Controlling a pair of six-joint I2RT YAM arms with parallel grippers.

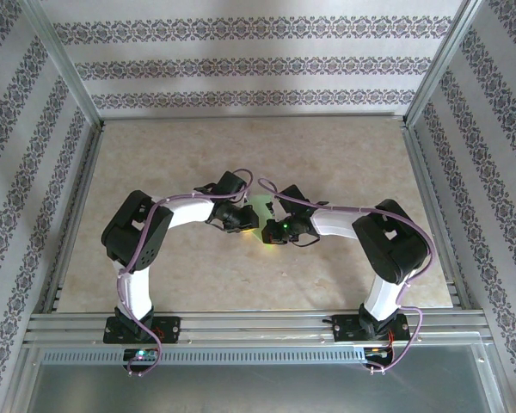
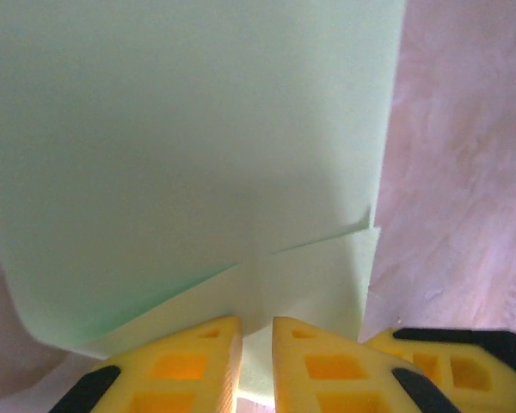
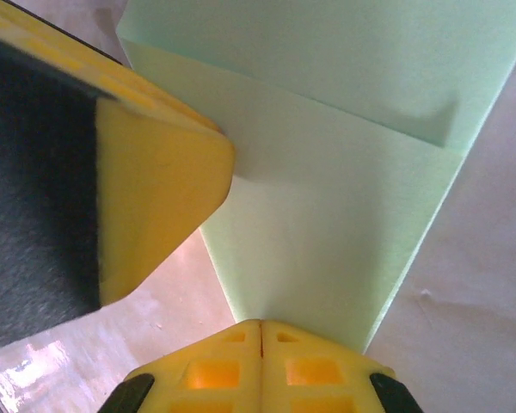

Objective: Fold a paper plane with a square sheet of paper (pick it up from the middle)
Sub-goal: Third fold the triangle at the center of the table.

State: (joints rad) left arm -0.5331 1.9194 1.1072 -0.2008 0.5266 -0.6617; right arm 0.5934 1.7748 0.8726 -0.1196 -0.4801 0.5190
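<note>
Left wrist view: finds the left pincer (image 2: 255,325) at the bottom edge, yellow fingers (image 2: 224,342) narrowly apart. Catches the near edge of the square sheet of paper (image 2: 189,146) in that gap; cannot tell whether touching the pads. Reads as pale green, plain, folded over on itself. Spreads far and left as a broad upper layer, curling under at the left side. Peeps out as a lower layer just beyond the fingertips, with a slanted edge across. Leaves the marbled surface (image 2: 473,155) bare on the right.

Right wrist view: finds the right pincer (image 3: 260,325) pressed together, no gap at the seam, clamped on the narrow near end of the paper. Widens from there toward the far side, with a folded flap laid across the far part. Meets, at left, one big yellow finger of the left pincer, tip touching the paper's left edge.

Top external view: puts both arms bent inward, meeting near the middle of the surface, left pincer coming from the left, right pincer from the right, tips close together. Shows a small green patch of paper between the two wrists and just beyond them, mostly hidden under them.
</note>
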